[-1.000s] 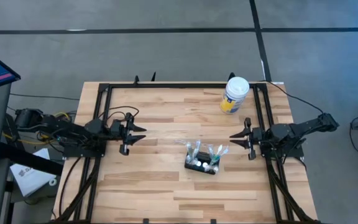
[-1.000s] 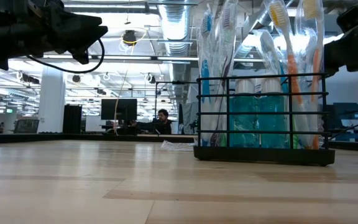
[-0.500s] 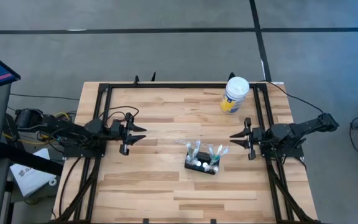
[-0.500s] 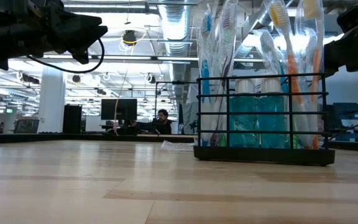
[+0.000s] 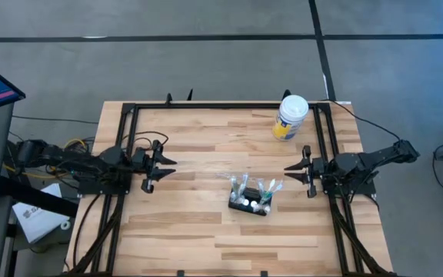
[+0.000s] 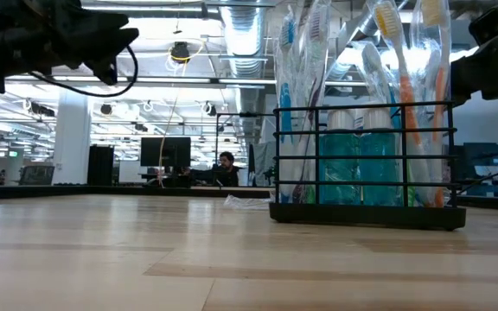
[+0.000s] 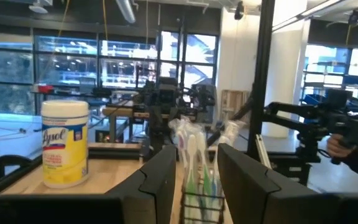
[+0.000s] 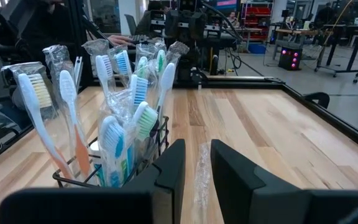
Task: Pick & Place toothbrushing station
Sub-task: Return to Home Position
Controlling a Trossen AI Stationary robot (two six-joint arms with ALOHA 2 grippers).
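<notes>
The toothbrushing station (image 5: 250,198) is a black wire holder with wrapped toothbrushes and small teal bottles. It stands on its base on the wooden table, right of the middle, and fills the right half of the low view (image 6: 366,164). My left gripper (image 5: 171,165) hovers open at the table's left side, pointing at the station (image 7: 197,183), well short of it. From the right side, my right gripper (image 5: 287,171) points at the station (image 8: 117,149); it is open by a narrow gap (image 8: 197,152). Neither has anything between its fingers.
A white-lidded yellow-labelled tub (image 5: 291,118) stands at the far right of the table. A clear plastic wrapper (image 8: 201,177) lies on the wood beside the station. Black frame rails (image 5: 125,154) run along the table's sides. People are in the room beyond (image 6: 226,168).
My left arm has drawn back a little toward the table's left edge, and in the low view it stands slightly higher. Its fingers keep the same gap. The right arm and the station have kept still.
</notes>
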